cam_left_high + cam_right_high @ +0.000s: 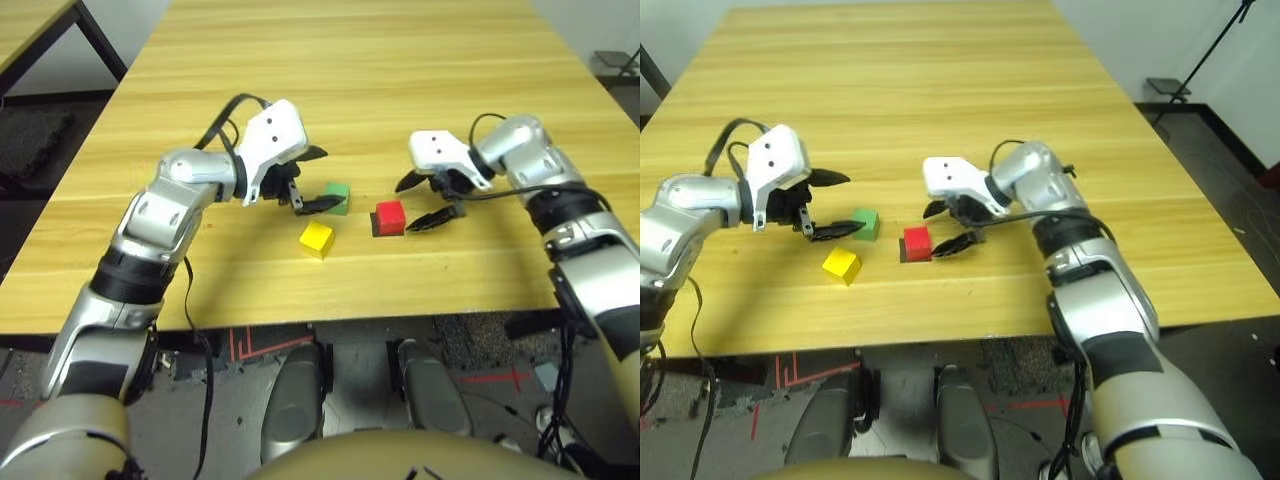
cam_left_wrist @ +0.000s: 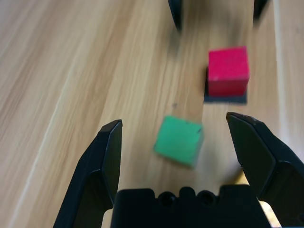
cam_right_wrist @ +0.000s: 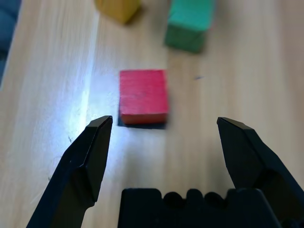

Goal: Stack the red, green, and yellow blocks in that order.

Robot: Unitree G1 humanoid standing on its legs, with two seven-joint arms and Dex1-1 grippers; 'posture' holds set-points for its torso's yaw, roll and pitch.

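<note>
left gripper (image 1: pixel 316 178): over the left part of the work area, fingers spread wide, nothing between them that i can make out; from the wrist, the green block lies ahead in the gap, perhaps a little below the fingertips, though height is hard to judge here.

yellow block (image 1: pixel 317 239): on the wooden table (image 1: pixel 270 290), nearest the robot of the three, set at an angle, near side of the left gripper.

green block (image 1: pixel 338 197): on the table, right of and farther than the yellow one, just beside the left gripper's nearer finger; turned slightly.

black patch (image 1: pixel 377 226): flat on the table, right of the yellow block.

red block (image 1: pixel 390 217): sits on the patch, part of the patch showing at its left; right of green and a bit nearer.

right gripper (image 1: pixel 422 200): just right of the red block, fingers wide apart, empty. no block on another.
</note>
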